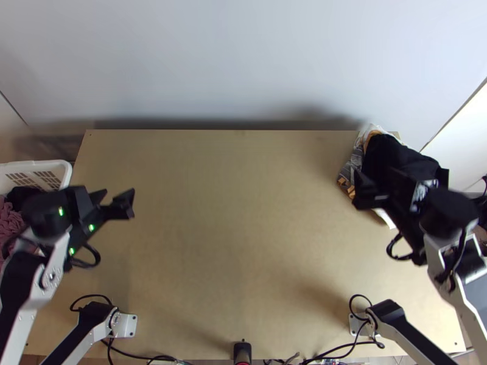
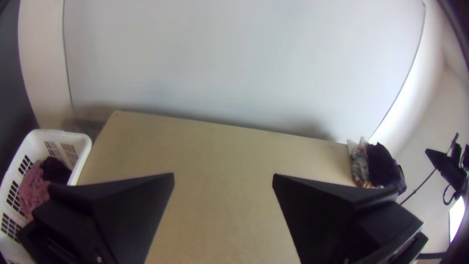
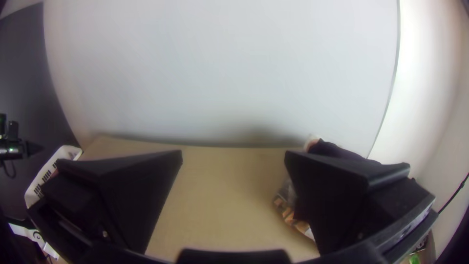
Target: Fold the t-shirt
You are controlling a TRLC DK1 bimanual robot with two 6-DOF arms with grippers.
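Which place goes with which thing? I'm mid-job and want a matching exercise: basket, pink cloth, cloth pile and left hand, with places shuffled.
Things:
1. White basket
2. Pink cloth
3. Cloth pile
4. Left hand

Places:
A. Inside the basket
B. Above the left part of the table, fingers apart
C. At the table's far right corner
D. Beside the table, at its left edge

Pairs: 1-D, 2-A, 3-C, 4-B

Table (image 1: pixel 243 231) passable midway; 1 cloth pile (image 1: pixel 389 157) (bunched) blocks far right.
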